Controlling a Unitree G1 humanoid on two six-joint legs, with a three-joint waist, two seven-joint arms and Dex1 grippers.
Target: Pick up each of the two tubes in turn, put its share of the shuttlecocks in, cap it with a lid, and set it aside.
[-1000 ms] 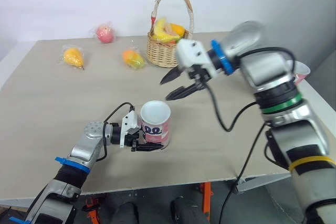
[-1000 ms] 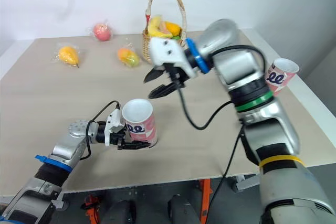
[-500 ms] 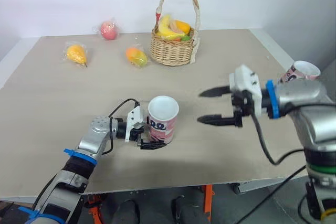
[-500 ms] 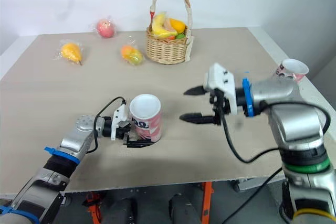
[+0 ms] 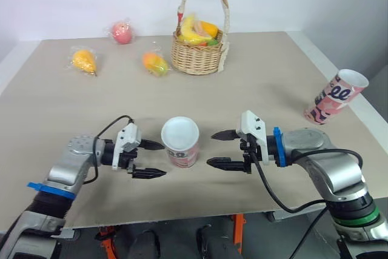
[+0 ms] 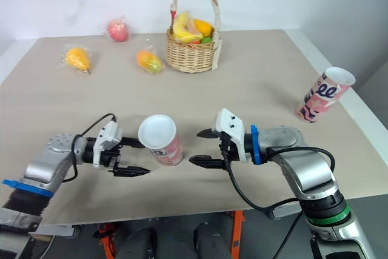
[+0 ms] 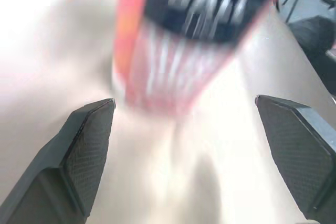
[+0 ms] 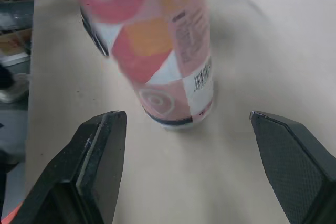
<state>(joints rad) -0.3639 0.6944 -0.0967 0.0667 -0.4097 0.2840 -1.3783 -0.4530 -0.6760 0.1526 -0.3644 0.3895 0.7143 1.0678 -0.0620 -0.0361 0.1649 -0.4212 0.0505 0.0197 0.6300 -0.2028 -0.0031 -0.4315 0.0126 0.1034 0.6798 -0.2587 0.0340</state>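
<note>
Your beige table (image 5: 73,113) runs back to a white wall. The tube (image 5: 180,142) stands upright mid-table, but you cannot make out its contents. A second tube (image 5: 334,97) stands far to its right, and the basket (image 5: 197,62) behind it holds fruit. Your left gripper (image 5: 163,159), clamped on the tube half a second ago, now sits spread just left of it. The right gripper (image 5: 210,149), also spread, has dropped in just right.

The pink printed paper tube (image 5: 180,145) at centre looks smooth and faintly glossy; the beige tabletop (image 5: 273,71) is matt; the woven wicker basket (image 5: 197,62), upper centre, is rough.
</note>
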